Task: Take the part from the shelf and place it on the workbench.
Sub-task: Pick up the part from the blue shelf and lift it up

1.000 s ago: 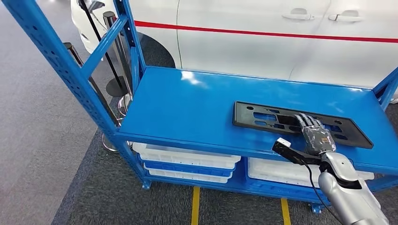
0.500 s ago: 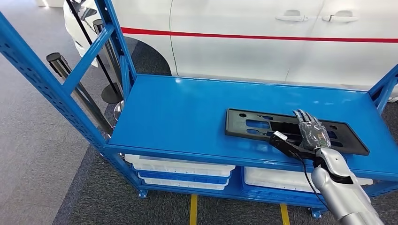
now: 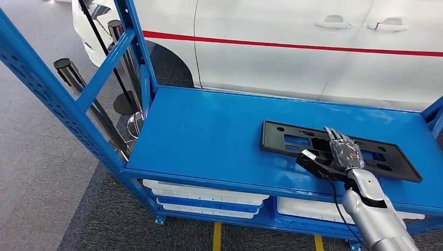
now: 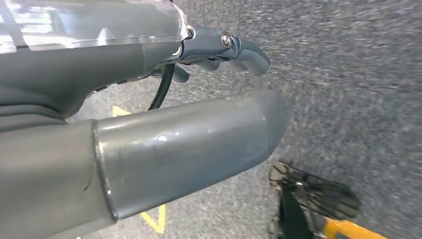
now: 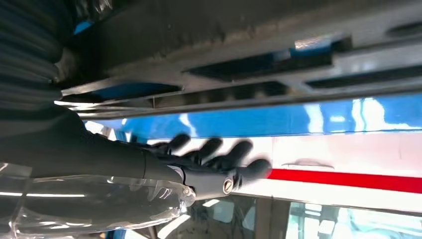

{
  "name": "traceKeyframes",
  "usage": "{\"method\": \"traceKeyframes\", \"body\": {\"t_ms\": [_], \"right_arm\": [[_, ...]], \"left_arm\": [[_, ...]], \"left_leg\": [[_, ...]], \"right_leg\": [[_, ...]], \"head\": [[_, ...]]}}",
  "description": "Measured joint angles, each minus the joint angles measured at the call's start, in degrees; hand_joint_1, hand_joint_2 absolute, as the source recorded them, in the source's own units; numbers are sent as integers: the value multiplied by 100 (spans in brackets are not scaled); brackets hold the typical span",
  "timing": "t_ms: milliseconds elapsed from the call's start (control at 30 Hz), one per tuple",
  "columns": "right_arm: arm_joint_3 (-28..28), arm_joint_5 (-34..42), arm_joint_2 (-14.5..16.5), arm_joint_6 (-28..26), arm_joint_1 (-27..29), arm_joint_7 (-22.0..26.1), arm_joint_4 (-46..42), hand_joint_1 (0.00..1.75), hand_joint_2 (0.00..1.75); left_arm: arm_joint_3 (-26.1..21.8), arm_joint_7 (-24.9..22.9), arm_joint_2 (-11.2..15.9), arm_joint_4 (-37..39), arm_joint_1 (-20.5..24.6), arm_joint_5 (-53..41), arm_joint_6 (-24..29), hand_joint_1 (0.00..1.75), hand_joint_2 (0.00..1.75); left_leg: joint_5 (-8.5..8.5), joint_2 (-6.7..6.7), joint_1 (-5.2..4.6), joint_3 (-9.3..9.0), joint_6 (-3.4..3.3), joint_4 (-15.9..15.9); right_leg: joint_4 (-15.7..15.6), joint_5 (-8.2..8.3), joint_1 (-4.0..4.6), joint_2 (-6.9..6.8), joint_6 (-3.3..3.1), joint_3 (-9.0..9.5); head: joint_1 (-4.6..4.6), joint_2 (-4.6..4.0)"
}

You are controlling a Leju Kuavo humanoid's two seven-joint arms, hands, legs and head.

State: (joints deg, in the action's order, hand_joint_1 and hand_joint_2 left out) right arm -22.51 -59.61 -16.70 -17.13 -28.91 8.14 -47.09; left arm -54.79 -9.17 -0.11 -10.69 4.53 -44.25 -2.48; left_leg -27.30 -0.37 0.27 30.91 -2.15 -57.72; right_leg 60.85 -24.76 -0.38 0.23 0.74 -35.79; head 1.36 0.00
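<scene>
Since the whole head view has shifted from half a second ago, the camera has moved, and against the shelf itself little differs: the right hand [image 3: 345, 150] rests flat on the part [image 3: 292, 141] as it did, fingers stretched forward and close together over the part's middle, palm down. Whether any finger hooks into a slot or under the rim I cannot tell; in the right wrist view the fingers [image 5: 214, 152] are blurred and seem to hang free beside the part's ribbed edge [image 5: 278, 59], not closed on it. The part, a long black slotted plate, lies flat on the blue shelf [image 3: 209, 130], toward the shelf's right end and nearer its front edge than its back edge; its right end stops short of the shelf's right edge. The hand and wrist cover the plate's middle. The left hand [image 4: 224, 47] shows in the left wrist view over grey carpet, its fingers curled in, with nothing seen in them; the picture is blurred and the thumb blocks much of it. Behind the shelf stands a white car [image 3: 292, 47] with a red stripe, close to the back edge. White trays [image 3: 203, 191] sit on the level under the top one. Black posts [image 3: 117, 57] stand on the floor past the shelf's left end
</scene>
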Motion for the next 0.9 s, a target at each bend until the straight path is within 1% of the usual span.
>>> {"method": "traceKeyframes", "body": {"t_ms": [33, 133, 167, 267, 433, 700, 900], "right_arm": [[0, 4, 9, -7, 1, 7, 14, 175, 175], [4, 23, 45, -53, 1, 40, 33, 175, 175], [8, 28, 54, -68, 0, 48, 36, 175, 175], [30, 31, 64, -97, 1, 62, 42, 175, 175], [82, 36, 66, -107, 10, 68, 56, 175, 175], [120, 34, 66, -132, 14, 97, 75, 175, 175], [178, -4, 66, -342, 107, 145, 10, 175, 175]], "left_arm": [[-13, 5, -3, 2, 7, 10, 2, 0, 0], [-57, 5, 0, 5, 13, 23, 3, 0, 131], [-71, 1, -3, 5, 12, 23, 4, 0, 175], [-107, 2, -10, 7, 15, 23, 15, 0, 175], [-131, 6, -12, 7, 13, 23, 18, 0, 175], [-184, 11, -13, 7, 13, 26, 1, 0, 175], [-329, 67, -13, 7, 14, 73, 1, 0, 175]], "left_leg": [[-22, -2, -15, 1, 9, -14], [-49, 2, -21, 10, 13, -26], [-52, 3, -13, -1, 18, -14], [-59, 4, -8, -25, 35, 16], [-59, 3, -8, -36, 77, 32], [-56, 3, -8, -41, 82, 32], [-57, 3, -14, -39, 81, 31]], "right_leg": [[-182, 55, 6, 0, -4, 64], [-267, 39, 12, 11, 32, 87], [-263, 29, 21, 14, 21, 89], [-255, 7, 28, 12, -11, 95], [-240, -6, 29, 11, -32, 96], [-239, -5, 27, 11, -35, 101], [-240, -5, 23, 9, -34, 101]], "head": [[3, 0], [7, 0], [7, 0], [7, 0], [5, 0], [4, 0], [4, 0]]}}
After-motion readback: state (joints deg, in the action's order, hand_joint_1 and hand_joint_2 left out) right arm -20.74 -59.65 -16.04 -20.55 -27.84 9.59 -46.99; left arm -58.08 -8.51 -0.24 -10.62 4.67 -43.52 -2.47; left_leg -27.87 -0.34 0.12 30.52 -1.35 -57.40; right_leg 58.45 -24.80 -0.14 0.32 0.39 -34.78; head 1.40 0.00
